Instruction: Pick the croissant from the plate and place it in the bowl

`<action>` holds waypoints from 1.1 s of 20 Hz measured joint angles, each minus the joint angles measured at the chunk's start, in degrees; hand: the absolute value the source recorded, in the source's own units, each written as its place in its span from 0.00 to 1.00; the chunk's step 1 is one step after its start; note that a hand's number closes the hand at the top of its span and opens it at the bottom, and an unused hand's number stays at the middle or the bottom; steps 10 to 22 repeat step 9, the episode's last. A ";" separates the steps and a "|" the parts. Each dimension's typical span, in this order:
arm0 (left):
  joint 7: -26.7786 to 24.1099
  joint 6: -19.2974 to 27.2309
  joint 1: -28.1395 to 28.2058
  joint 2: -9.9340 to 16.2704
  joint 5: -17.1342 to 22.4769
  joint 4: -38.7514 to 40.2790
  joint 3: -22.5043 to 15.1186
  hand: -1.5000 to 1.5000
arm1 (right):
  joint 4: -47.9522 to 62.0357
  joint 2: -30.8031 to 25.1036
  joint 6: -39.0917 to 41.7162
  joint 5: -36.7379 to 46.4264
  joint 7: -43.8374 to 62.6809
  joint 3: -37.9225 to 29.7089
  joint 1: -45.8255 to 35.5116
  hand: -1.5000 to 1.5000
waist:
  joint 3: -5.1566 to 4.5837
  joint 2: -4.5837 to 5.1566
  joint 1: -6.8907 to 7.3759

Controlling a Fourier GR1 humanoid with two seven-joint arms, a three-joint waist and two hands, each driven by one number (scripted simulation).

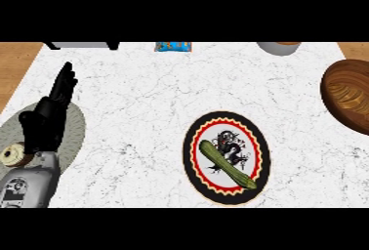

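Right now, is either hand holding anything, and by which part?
Nothing is held. The left hand rests open at the view's left, fingers straight. The right hand is out of view. The green vegetable lies untouched on the plate.

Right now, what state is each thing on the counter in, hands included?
Left hand: open, fingers straight, resting at the left edge, holding nothing.
Right hand: not in view.
Plate: flat on the counter, bearing a long green vegetable, not a croissant.
Wooden bowl: upright at the right edge, cut off; visible part empty.
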 measured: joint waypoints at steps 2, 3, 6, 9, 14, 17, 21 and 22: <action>0.65 0.22 -0.27 -0.37 -0.65 -0.27 -0.37 0.50 | -0.23 0.05 2.50 -0.37 -1.76 0.27 1.79 0.00 | -0.03 -0.07 -0.11; 0.70 0.20 0.10 -0.55 -0.83 -0.65 -0.49 0.50 | -0.37 0.35 3.19 -0.65 -2.66 0.40 2.73 0.00 | -0.05 -0.11 -0.14; 2.18 -0.36 0.56 -0.29 -0.60 -2.81 0.04 0.50 | -0.92 0.59 4.54 -1.26 -4.17 0.95 4.58 0.00 | -0.05 -0.18 -0.13; 1.46 0.22 0.08 -1.33 -1.59 -1.68 -0.18 0.50 | -1.72 1.80 4.33 -2.16 -4.98 1.51 6.05 0.00 | -0.08 -0.22 -0.30; 1.46 0.22 0.08 -1.33 -1.59 -1.68 -0.18 0.50 | -1.72 1.80 4.33 -2.16 -4.98 1.51 6.05 0.00 | -0.08 -0.22 -0.30; 1.46 0.22 0.08 -1.33 -1.59 -1.68 -0.18 0.50 | -1.72 1.80 4.33 -2.16 -4.98 1.51 6.05 0.00 | -0.08 -0.22 -0.30; 1.46 0.22 0.08 -1.33 -1.59 -1.68 -0.18 0.50 | -1.72 1.80 4.33 -2.16 -4.98 1.51 6.05 0.00 | -0.08 -0.22 -0.30; 1.46 0.22 0.08 -1.33 -1.59 -1.68 -0.18 0.50 | -1.72 1.80 4.33 -2.16 -4.98 1.51 6.05 0.00 | -0.08 -0.22 -0.30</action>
